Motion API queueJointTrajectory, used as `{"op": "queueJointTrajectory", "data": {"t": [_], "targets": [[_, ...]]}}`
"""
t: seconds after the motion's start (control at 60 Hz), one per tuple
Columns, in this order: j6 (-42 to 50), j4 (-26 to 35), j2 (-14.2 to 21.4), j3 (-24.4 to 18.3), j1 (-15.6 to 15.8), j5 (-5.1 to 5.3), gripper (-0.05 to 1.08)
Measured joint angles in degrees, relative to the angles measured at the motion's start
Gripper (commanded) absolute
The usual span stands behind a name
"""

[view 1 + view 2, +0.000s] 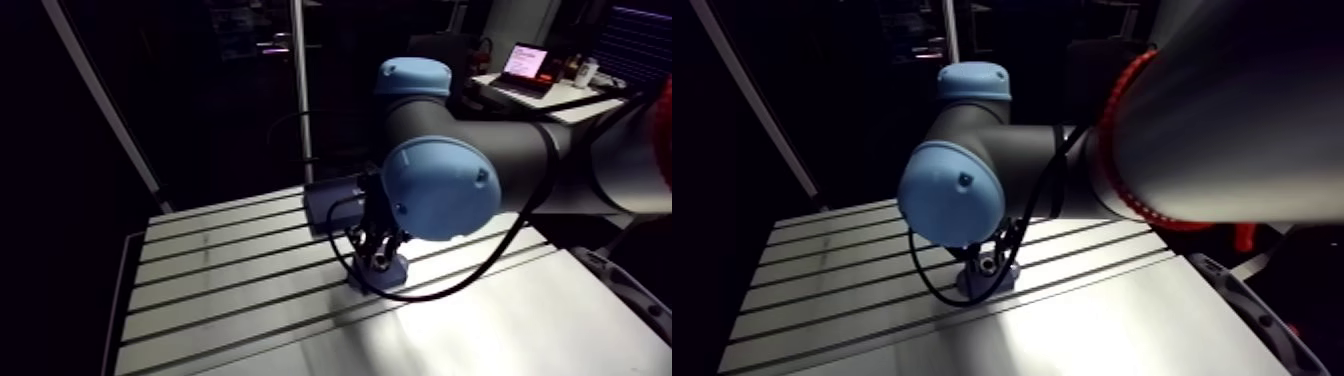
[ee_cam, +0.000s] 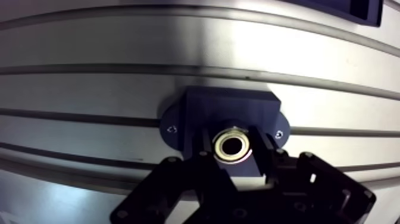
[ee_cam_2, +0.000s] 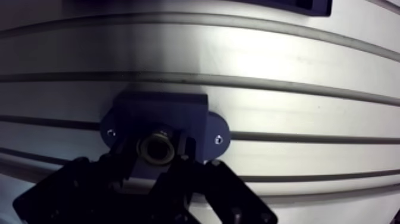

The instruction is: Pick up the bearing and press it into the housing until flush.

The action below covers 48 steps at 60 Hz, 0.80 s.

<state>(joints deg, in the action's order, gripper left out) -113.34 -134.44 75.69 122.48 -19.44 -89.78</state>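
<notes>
Bearing: a small pale metal ring, the bearing [image 2: 232,146], sits at the mouth of the round hole in the housing, right between the fingers.
Housing: the housing [image 2: 229,110] is a dark blue block with a flat ear on each side, and a small screw shows in each ear. It lies flat on the desk, about mid-desk in the arm view, directly under the hand.
Hand: the hand [image 2: 233,152] is narrow. Its fingers [image 2: 262,158] stand one on each side of the ring and seem to touch it, so I judge that it holds the bearing.
Done: the pick-up looks finished. The ring is at the housing and lined up with the hole.
Left: the press down until flush, then letting go. How deep the ring sits cannot be told from above, so flush is not confirmed.
Desk: the desk [image 2: 119,83] is slotted aluminium, and its grooves run past the housing on both sides.
Other: a second dark blue part [image 2: 357,7] lies on the far side of the housing, apart from it.
</notes>
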Motion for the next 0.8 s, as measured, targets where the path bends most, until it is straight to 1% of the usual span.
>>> {"op": "queueJointTrajectory", "data": {"t": [0.7,0.717,0.75,0.767,0.783,0.8], "targets": [[0.0,0.0,0.1,0.4,-0.1,-0.03,0.65],[0.0,0.0,0.1,0.4,-0.1,-0.04,0.62],[0.0,0.0,0.1,0.4,-0.1,-0.06,0.62],[0.0,0.0,0.1,0.4,-0.1,-0.08,0.53],[0.0,0.0,0.1,0.4,-0.1,-0.10,0.25],[0.0,0.0,0.1,0.4,-0.1,-0.11,0.25]]}}
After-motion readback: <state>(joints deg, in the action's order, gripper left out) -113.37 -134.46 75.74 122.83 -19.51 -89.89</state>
